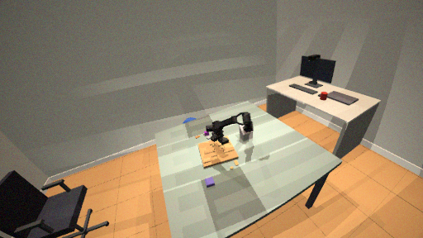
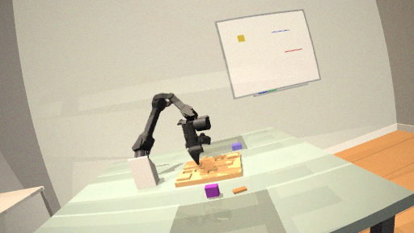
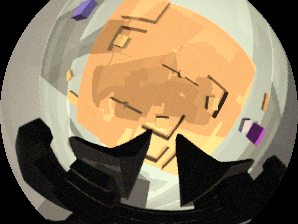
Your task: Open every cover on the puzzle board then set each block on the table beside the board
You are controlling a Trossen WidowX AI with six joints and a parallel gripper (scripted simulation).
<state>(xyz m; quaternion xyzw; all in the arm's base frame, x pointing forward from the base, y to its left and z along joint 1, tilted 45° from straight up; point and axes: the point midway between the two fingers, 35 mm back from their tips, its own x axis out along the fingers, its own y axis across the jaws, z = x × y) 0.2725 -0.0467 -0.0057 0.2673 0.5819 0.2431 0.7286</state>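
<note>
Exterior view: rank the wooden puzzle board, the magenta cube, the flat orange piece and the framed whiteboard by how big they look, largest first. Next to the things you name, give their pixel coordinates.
1. Framed white whiteboard (image 2: pixel 268 61)
2. Tan wooden puzzle board (image 2: pixel 220 176) (image 1: pixel 206 164) (image 3: pixel 150 45)
3. Magenta cube (image 2: pixel 212 190) (image 1: pixel 206 133) (image 3: pixel 255 134)
4. Flat orange piece (image 2: pixel 239 189) (image 1: pixel 197 136) (image 3: pixel 265 102)
</note>
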